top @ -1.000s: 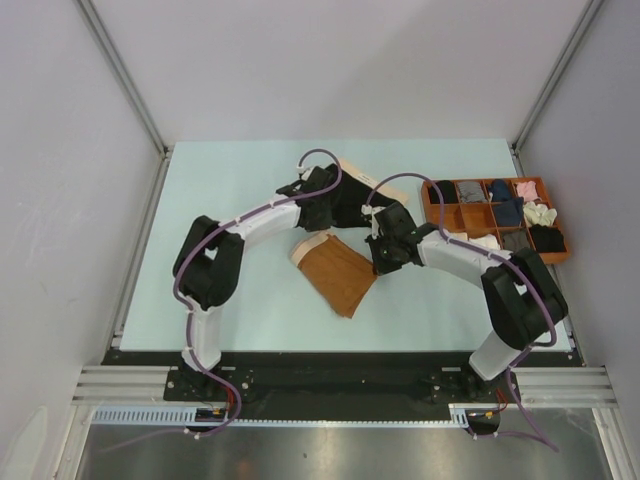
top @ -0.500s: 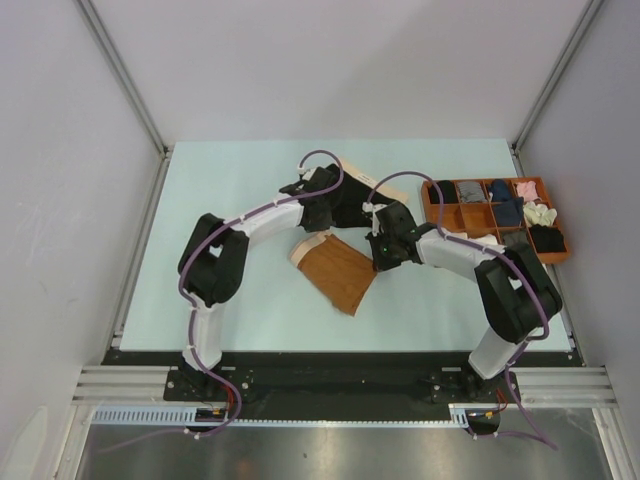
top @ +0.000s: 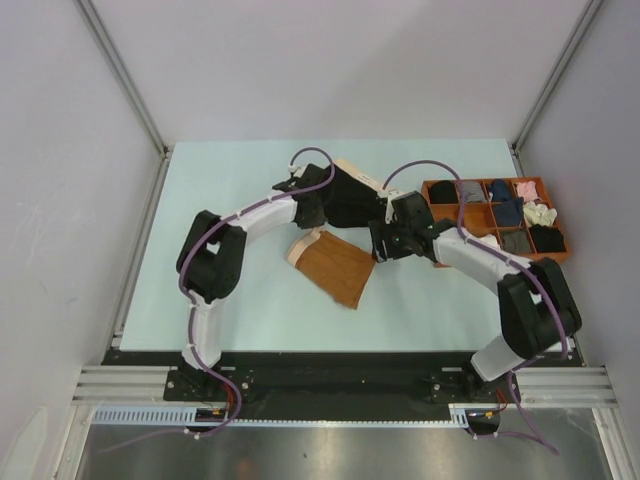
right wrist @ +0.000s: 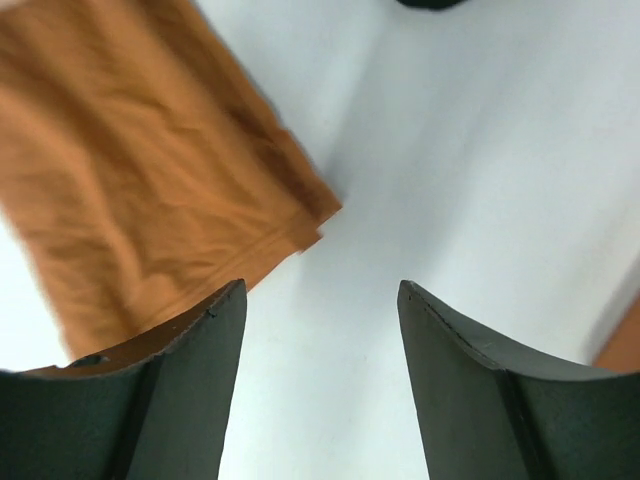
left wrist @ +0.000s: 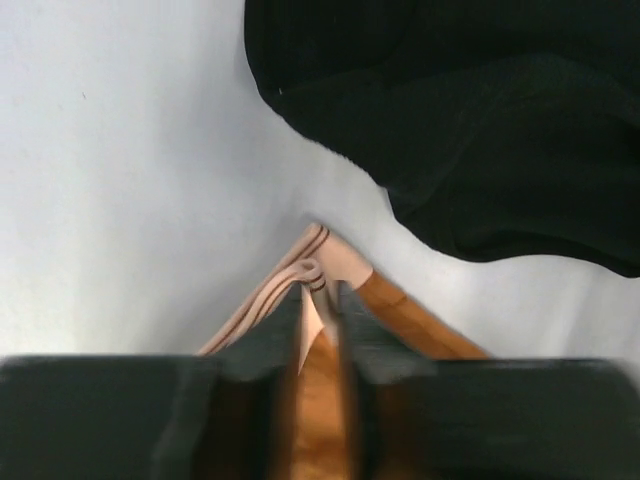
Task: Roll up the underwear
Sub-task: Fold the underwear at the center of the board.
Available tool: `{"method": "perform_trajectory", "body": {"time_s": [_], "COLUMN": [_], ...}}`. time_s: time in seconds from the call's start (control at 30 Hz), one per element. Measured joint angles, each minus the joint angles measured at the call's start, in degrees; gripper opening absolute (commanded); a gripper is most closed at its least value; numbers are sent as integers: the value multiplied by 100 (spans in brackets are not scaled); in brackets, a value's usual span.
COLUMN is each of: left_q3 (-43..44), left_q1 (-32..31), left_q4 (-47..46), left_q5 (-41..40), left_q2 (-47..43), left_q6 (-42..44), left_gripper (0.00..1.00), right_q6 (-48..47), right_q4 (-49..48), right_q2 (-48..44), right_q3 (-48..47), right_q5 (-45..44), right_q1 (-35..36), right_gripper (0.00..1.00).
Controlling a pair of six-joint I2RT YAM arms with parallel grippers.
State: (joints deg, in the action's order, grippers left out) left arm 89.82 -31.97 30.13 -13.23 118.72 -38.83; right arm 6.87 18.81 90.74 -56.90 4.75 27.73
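The rust-brown underwear (top: 335, 268) lies flat at mid-table, its pale beige waistband (top: 300, 246) at the upper left. My left gripper (top: 316, 218) hovers over that waistband. In the left wrist view its jaws (left wrist: 322, 295) stand narrowly parted, with a corner of the waistband (left wrist: 262, 312) poking up between them. The black underwear (top: 352, 202) lies just behind, partly under both arms, and fills the top of the left wrist view (left wrist: 480, 120). My right gripper (right wrist: 320, 290) is open over bare table beside the brown underwear's (right wrist: 130, 190) right corner, holding nothing.
An orange-brown organizer tray (top: 427, 208) sits at the right rear, its compartments holding rolled cloths in black, grey, navy, pink and white. Grey walls enclose the table on three sides. Pale table surface stretches to the left and front.
Both grippers have gone from shut to parted. The right gripper has let go of the brown underwear's right corner and drawn back toward the tray. The brown underwear has settled flat.
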Motion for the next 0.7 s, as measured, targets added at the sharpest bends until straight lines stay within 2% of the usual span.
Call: {"method": "perform_trajectory", "body": {"time_s": [0.07, 0.1, 0.2, 0.27, 0.43, 0.53, 0.6, 0.63, 0.7], "left_q3": [0, 0, -2, -9, -369, -885, -1283, -1488, -1773], "left_q1": [35, 46, 61, 61, 61, 61, 63, 66, 74], "left_q4": [-74, -96, -164, -175, -273, -396, -485, -544, -654], "left_q5": [26, 44, 57, 57, 52, 48, 39, 39, 48], "left_q2": [0, 0, -2, -28, -463, -953, -1276, -1403, -1510], "left_q6": [42, 68, 140, 199, 299, 341, 345, 348, 343], "left_gripper": [52, 63, 80, 84, 84, 78, 73, 72, 71], "right_q6": [46, 85, 293, 431, 861, 1027, 1117, 1187, 1279], "right_q4": [111, 140, 219, 210, 98, -7, -74, -92, -114], "right_q2": [-424, -590, -1156, -1360, -1211, -837, -586, -431, -238], "right_q3": [2, 2, 2, 2, 2, 2, 2, 2, 7], "right_q5": [-26, -39, -61, -37, 22, 26, 20, 9, -31], "right_q1": [35, 83, 459, 817, 1814, 2151, 2286, 2354, 2424], "right_gripper": [67, 67, 68, 68, 65, 47, 43, 38, 35]}}
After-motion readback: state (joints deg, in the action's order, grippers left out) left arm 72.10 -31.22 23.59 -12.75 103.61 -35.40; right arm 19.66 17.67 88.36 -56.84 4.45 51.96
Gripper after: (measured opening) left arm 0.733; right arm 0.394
